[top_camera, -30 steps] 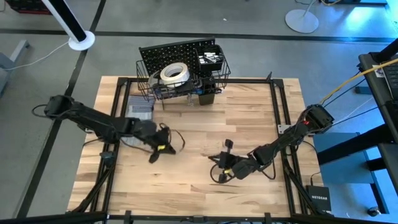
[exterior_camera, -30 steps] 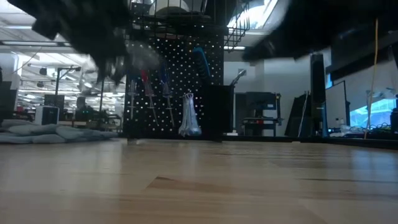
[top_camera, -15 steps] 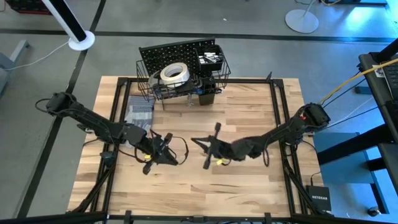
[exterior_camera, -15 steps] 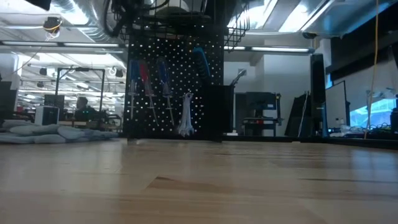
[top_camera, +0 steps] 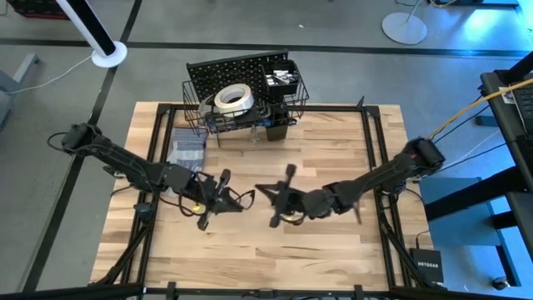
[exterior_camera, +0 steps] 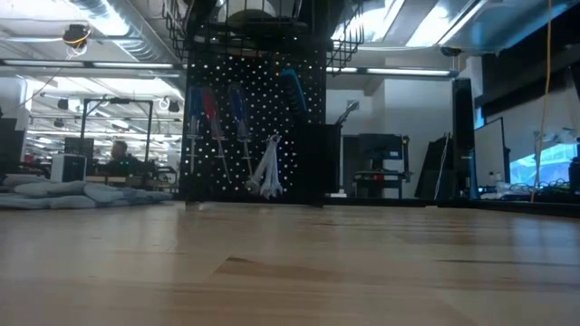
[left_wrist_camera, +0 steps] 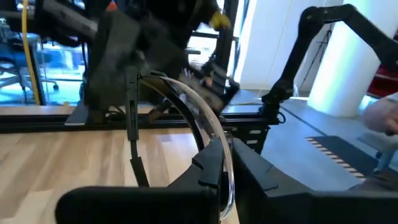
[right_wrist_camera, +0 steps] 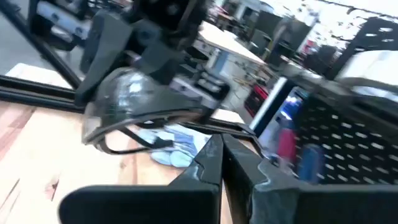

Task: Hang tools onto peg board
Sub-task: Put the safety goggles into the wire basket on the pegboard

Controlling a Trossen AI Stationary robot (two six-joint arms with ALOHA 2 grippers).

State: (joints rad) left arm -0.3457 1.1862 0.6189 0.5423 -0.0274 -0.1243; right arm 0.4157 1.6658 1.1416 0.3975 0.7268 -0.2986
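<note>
Tape roll [top_camera: 234, 97] lies in the wire basket [top_camera: 200, 117] on the peg board [top_camera: 237, 71] at the worktop's [top_camera: 333, 150] far edge. Low view alone shows screwdrivers [exterior_camera: 237, 109] and wrenches [exterior_camera: 265, 172] hanging. Left pincer [top_camera: 218, 193] and right pincer [top_camera: 281, 198] are both closed; only the left holds clear safety glasses [right_wrist_camera: 134, 102] mid-worktop.

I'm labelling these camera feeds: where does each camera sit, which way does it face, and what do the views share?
High: overhead, straight down on the table, both arms, left gripper and right gripper.
Low: table-top height, facing the peg board; no arm shows.
Left wrist: past its own fingers toward the right gripper.
Right wrist: toward the left gripper, holding clear glasses.
Shared: high and low both show the peg board.
</note>
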